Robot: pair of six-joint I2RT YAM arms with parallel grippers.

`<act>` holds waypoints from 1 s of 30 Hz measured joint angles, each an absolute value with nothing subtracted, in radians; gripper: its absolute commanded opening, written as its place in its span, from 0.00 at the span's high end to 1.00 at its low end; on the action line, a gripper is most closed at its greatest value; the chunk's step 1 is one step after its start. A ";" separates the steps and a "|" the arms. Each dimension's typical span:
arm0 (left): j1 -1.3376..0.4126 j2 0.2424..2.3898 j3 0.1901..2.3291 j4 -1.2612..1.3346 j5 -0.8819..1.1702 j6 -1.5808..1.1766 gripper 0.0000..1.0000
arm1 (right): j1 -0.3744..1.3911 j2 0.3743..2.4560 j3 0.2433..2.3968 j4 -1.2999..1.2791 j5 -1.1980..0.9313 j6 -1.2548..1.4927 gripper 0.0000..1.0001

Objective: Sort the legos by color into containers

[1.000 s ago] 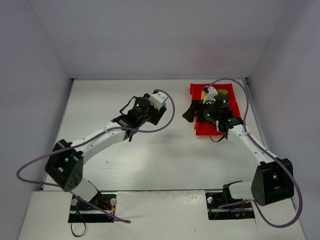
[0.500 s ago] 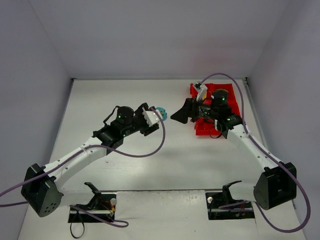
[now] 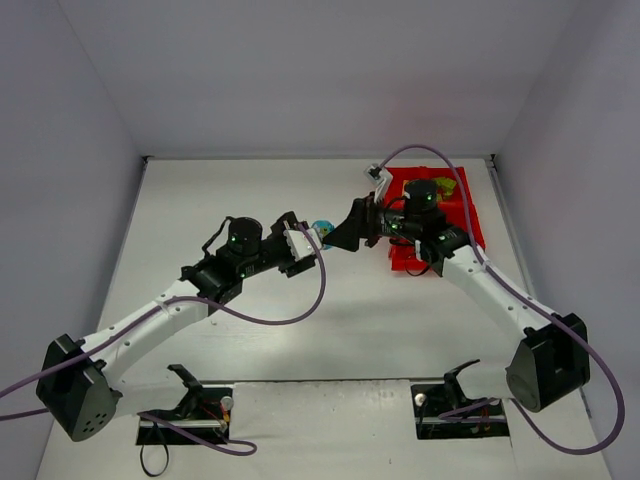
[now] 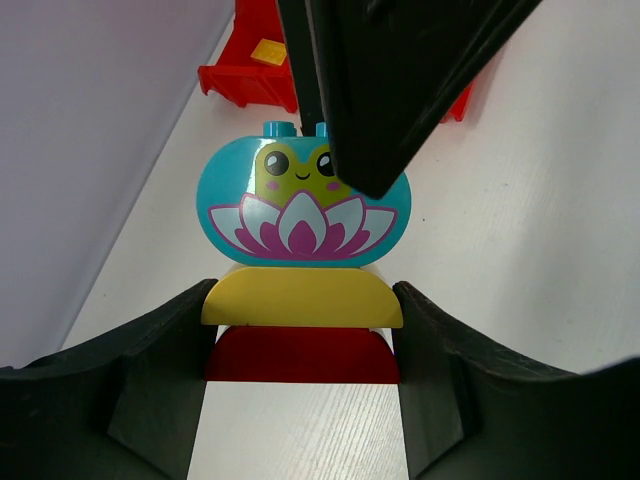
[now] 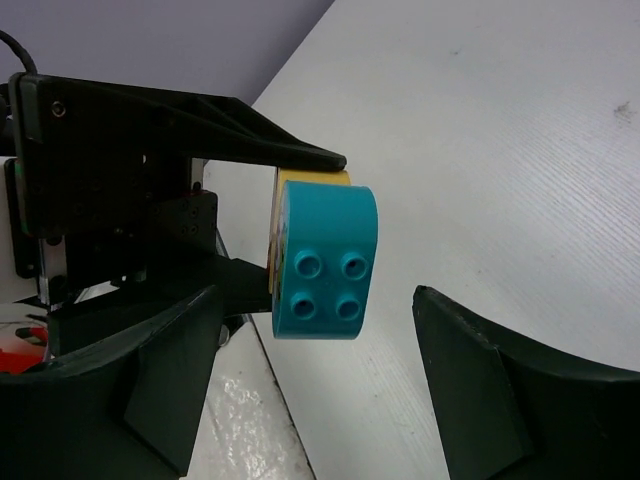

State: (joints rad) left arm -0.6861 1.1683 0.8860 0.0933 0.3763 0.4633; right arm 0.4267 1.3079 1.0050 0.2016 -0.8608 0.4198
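So the right gripper is off the red tray now, over by the left gripper, jaws spread around the teal brick; left one's clamped on the brick stack.

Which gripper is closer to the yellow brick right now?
Left: the left gripper clamps the yellow brick; the right gripper stands open around the teal brick stacked beyond it.

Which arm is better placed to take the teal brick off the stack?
Right. The right gripper, open, faces the teal brick; the left gripper holds the stack below it.
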 measured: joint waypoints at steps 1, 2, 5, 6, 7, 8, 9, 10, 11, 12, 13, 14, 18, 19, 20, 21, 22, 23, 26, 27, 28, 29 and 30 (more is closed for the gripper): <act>-0.686 1.168 0.886 0.096 0.379 0.464 0.67 | 0.431 1.316 1.005 0.204 -0.861 0.422 0.28; -0.686 1.168 0.886 0.096 0.383 0.464 0.67 | 0.434 1.323 1.005 0.207 -0.861 0.423 0.29; -0.686 1.168 0.882 0.105 0.395 0.464 0.67 | 0.440 1.346 1.007 0.210 -0.860 0.431 0.37; -0.686 1.168 0.879 0.110 0.397 0.464 0.67 | 0.441 1.353 1.007 0.214 -0.860 0.436 0.46; -0.686 1.168 0.875 0.112 0.398 0.464 0.67 | 0.442 1.359 1.007 0.219 -0.859 0.440 0.51; -0.686 1.168 0.872 0.112 0.400 0.464 0.67 | 0.447 1.363 1.007 0.222 -0.857 0.445 0.56; -0.686 1.168 0.869 0.111 0.400 0.464 0.67 | 0.447 1.366 1.007 0.226 -0.858 0.450 0.70; -0.686 1.169 0.868 0.111 0.399 0.464 0.67 | 0.448 1.367 1.008 0.228 -0.860 0.452 0.78; -0.686 1.169 0.867 0.109 0.396 0.466 0.67 | 0.448 1.368 1.008 0.231 -0.860 0.465 0.86; -0.685 1.169 0.866 0.110 0.395 0.468 0.67 | 0.449 1.368 1.009 0.234 -0.855 0.474 1.00; -0.685 1.169 0.866 0.112 0.395 0.468 0.68 | 0.451 1.368 1.010 0.237 -0.857 0.474 1.00; -0.685 1.169 0.866 0.112 0.394 0.468 0.68 | 0.452 1.368 1.010 0.236 -0.856 0.474 1.00; -0.685 1.173 0.866 0.111 0.388 0.468 0.72 | 0.448 1.369 1.010 0.235 -0.852 0.471 1.00; -0.685 1.176 0.866 0.112 0.387 0.467 0.73 | 0.443 1.369 1.010 0.232 -0.853 0.469 1.00; -0.685 1.179 0.866 0.115 0.385 0.467 0.74 | 0.438 1.369 1.010 0.227 -0.856 0.468 1.00; -0.685 1.184 0.867 0.121 0.386 0.467 0.74 | 0.428 1.369 1.010 0.223 -0.864 0.467 1.00; -0.686 1.189 0.867 0.131 0.388 0.467 0.74 | 0.415 1.369 1.009 0.220 -0.881 0.467 1.00; -0.688 1.197 0.868 0.143 0.390 0.467 0.75 | 0.397 1.369 1.007 0.220 -0.902 0.468 1.00; -0.685 1.206 0.869 0.120 0.374 0.465 0.75 | 0.291 1.356 0.999 0.209 -0.904 0.447 1.00; -0.682 1.206 0.869 0.115 0.370 0.464 0.75 | 0.247 1.350 0.997 0.200 -0.904 0.440 1.00; -0.679 1.207 0.869 0.112 0.368 0.464 0.75 | 0.201 1.343 0.995 0.190 -0.901 0.430 1.00; -0.678 1.208 0.869 0.110 0.365 0.463 0.75 | 0.164 1.337 0.995 0.179 -0.896 0.420 1.00; -0.678 1.208 0.869 0.110 0.365 0.463 0.75 | 0.128 1.330 0.994 0.167 -0.895 0.410 1.00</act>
State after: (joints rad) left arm -0.6777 1.2083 0.8692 0.1101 0.3649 0.4625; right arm 0.1280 1.3300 0.9943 0.1665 -0.8948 0.4103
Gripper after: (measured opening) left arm 0.578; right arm 0.345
